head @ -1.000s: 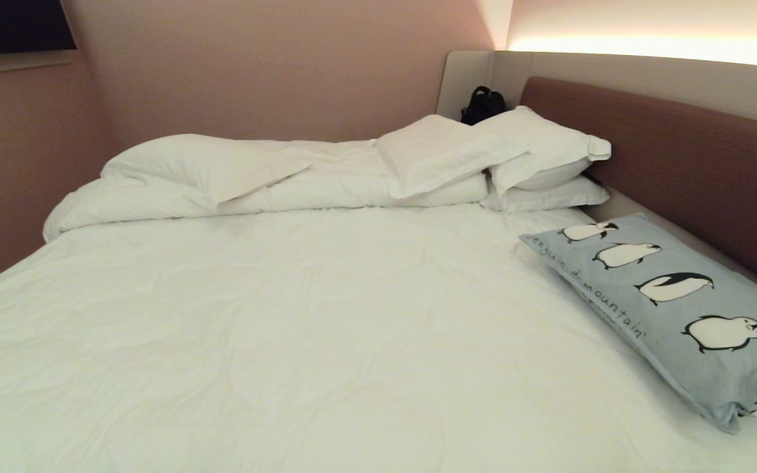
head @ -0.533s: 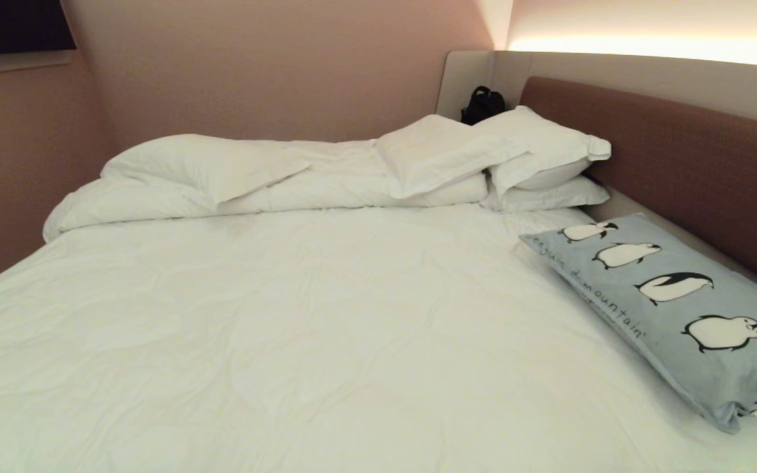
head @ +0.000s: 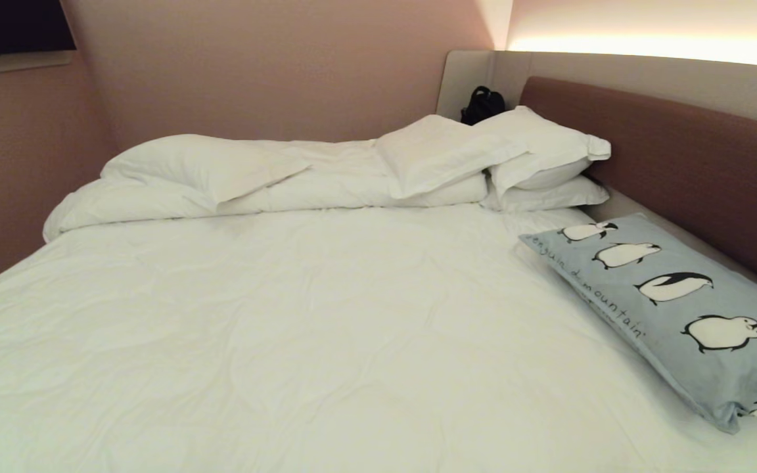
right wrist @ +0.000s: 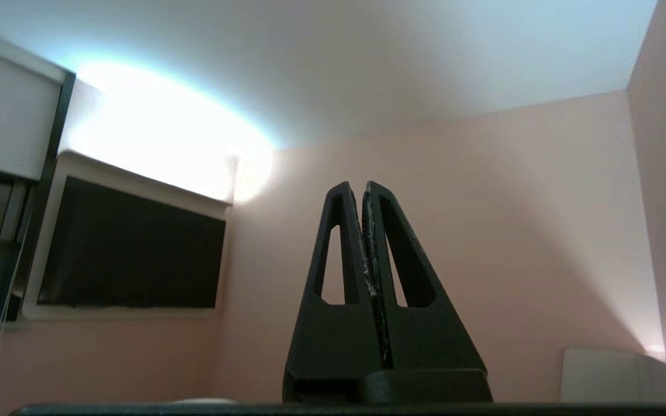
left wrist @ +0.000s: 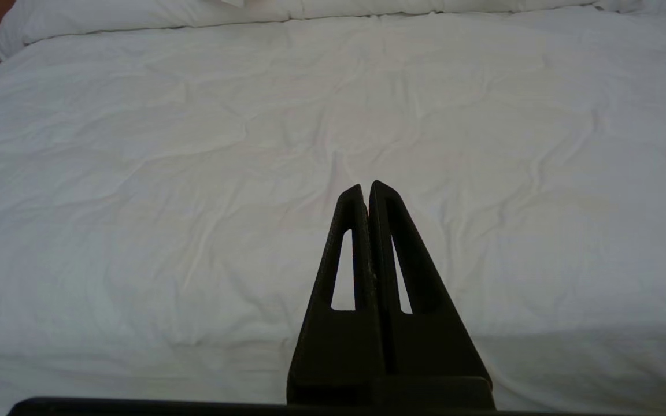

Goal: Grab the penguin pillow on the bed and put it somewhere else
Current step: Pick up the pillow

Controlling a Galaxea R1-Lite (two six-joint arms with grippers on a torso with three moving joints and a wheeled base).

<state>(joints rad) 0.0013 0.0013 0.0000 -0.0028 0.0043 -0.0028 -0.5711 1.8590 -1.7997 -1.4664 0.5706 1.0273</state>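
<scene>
- Head view: the light blue-grey rectangular fabric penguin pillow (head: 671,309) lies at the right edge of the white-sheeted bed (head: 299,328), long axis along the brown padded headboard (head: 694,164); likely the right arm's side.
- Left wrist view: left gripper (left wrist: 366,188), fingers pressed together, over bare sheet.
- Right wrist view: right gripper (right wrist: 358,188), fingers together, empty, points up at the pink wall (right wrist: 483,202).
</scene>
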